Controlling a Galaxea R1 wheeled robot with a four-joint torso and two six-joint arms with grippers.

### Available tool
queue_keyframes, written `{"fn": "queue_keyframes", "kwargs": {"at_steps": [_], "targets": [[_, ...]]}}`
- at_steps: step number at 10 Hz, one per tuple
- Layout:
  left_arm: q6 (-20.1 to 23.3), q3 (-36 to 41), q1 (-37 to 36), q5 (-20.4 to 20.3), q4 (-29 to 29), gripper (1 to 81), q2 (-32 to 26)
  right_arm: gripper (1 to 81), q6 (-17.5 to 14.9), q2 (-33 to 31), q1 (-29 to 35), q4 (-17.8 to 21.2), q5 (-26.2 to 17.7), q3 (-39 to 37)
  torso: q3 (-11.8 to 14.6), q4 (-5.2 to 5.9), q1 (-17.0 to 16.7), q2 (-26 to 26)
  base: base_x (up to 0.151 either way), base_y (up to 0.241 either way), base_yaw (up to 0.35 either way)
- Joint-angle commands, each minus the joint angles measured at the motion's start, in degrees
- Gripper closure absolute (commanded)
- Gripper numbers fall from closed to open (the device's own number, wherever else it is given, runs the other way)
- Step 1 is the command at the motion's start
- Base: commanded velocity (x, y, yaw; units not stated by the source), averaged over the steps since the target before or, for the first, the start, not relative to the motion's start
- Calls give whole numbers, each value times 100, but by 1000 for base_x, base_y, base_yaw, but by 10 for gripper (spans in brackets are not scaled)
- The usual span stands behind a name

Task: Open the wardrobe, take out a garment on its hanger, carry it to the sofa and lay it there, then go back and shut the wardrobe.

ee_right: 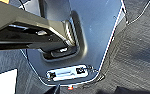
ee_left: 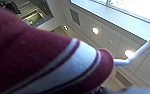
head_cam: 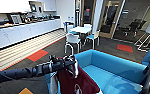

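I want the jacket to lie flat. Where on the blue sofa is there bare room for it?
The broad seat of the bright blue upholstered sofa looks bare, bordered by its low rounded back. The near-left end is crowded: the dark red varsity jacket hangs there from the left hand.

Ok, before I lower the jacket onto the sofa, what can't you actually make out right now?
- Left gripper: head view, the jacket and hanger bunch around it; finger state unclear.
- Jacket's lower part: cut off by the head view's bottom edge.
- Hanger: left wrist view, the jacket collar hides all but the hook.
- Sofa: the near seat edge is hidden behind the jacket.
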Motion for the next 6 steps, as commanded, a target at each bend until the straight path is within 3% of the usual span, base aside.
{"fn": "queue_keyframes", "kwargs": {"at_steps": [1,6], "targets": [[27,207,-935,-423,-96,811,-47,10,-7,-27,-5,-27,-301,3,0,0,0,0,0,0,-303],[27,190,-935,-406,-96,811,-65,10,-7,-27,12,-36,-327,3,0,0,0,0,0,0,-304]]}}
